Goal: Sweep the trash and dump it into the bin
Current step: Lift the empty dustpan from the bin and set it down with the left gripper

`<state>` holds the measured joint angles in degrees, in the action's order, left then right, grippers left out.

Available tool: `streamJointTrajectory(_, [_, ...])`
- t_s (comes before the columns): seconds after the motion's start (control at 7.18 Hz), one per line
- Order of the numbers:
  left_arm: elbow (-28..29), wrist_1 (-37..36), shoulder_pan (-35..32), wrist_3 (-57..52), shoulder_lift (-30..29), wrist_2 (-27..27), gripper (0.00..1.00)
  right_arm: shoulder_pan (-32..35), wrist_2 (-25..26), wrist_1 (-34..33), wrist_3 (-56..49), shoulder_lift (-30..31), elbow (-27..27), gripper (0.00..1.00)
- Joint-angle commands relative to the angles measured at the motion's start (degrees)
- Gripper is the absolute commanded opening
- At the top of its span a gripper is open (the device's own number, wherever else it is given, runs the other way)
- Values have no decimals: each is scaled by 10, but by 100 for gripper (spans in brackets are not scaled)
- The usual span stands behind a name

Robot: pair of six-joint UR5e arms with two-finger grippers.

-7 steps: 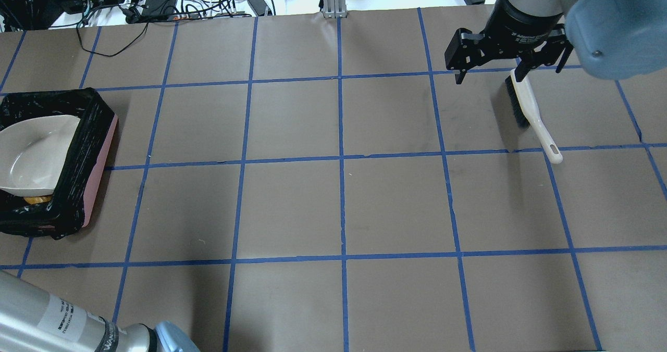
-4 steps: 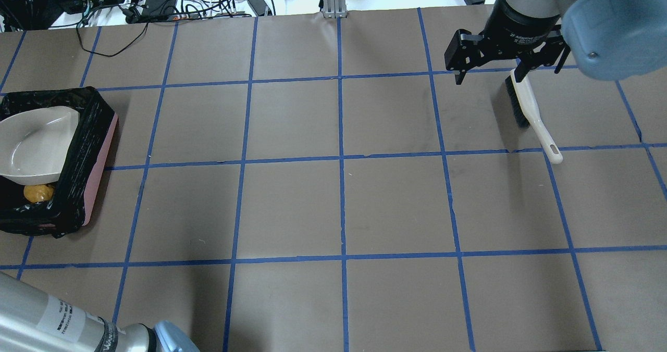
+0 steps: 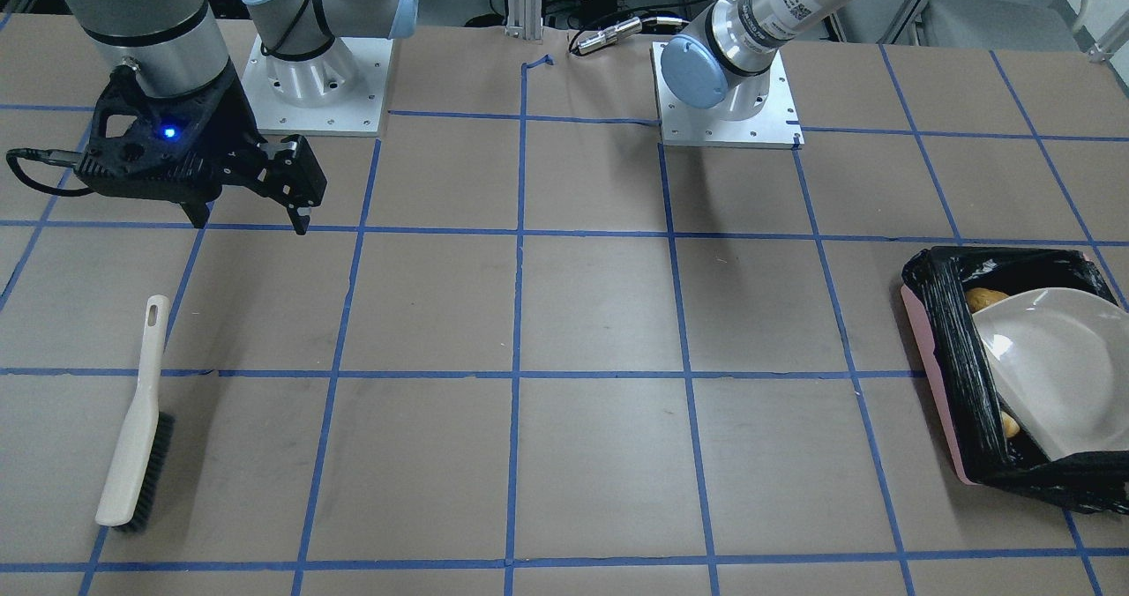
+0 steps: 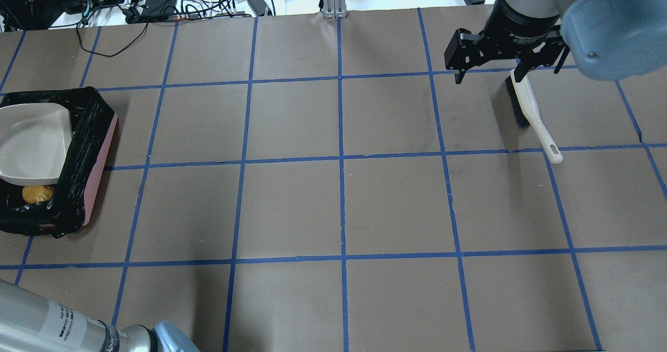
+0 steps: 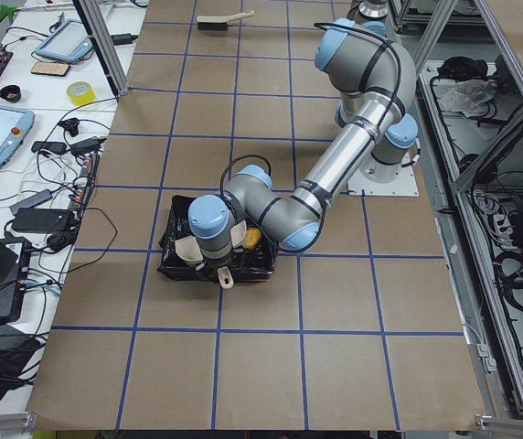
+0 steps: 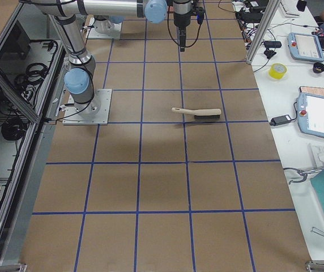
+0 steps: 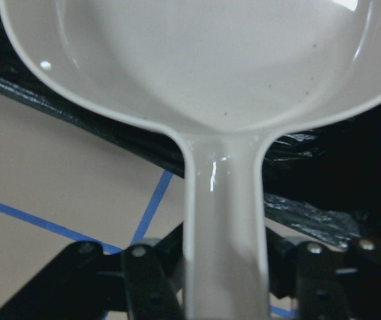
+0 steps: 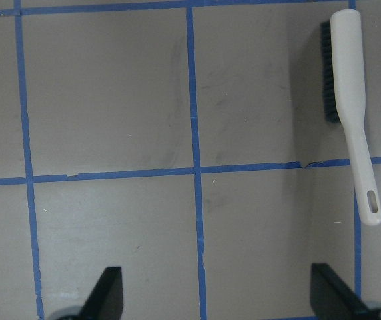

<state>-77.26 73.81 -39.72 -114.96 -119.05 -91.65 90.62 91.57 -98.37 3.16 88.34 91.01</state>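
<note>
Overhead exterior: dustpan (image 4: 31,143) over bin (image 4: 99,170) at 9 o'clock, handle (image 7: 224,200) clamped by left end effector (image 7: 224,283); orange-brown lump (image 4: 36,193) inside. Right end effector (image 3: 250,220) spread, empty. Risk: dustpan may snag liner (image 4: 78,128) on withdrawal, tipping bin.

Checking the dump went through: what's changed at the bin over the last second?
The left gripper has lifted the dustpan a little over the bin, uncovering more of the orange-brown lump inside. The brush and open right gripper stayed put.

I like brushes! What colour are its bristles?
Black bristles, clearest in the exterior front-facing view.
</note>
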Motion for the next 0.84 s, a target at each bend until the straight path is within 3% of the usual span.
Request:
streamJointTrajectory(0.0, [0,44,-2,0,44,2,0,0,-3,-1,2,-3,0,100])
streamJointTrajectory(0.7, [-1,109,-38,10,114,80,0,0,6,5,-10,-10,1,100])
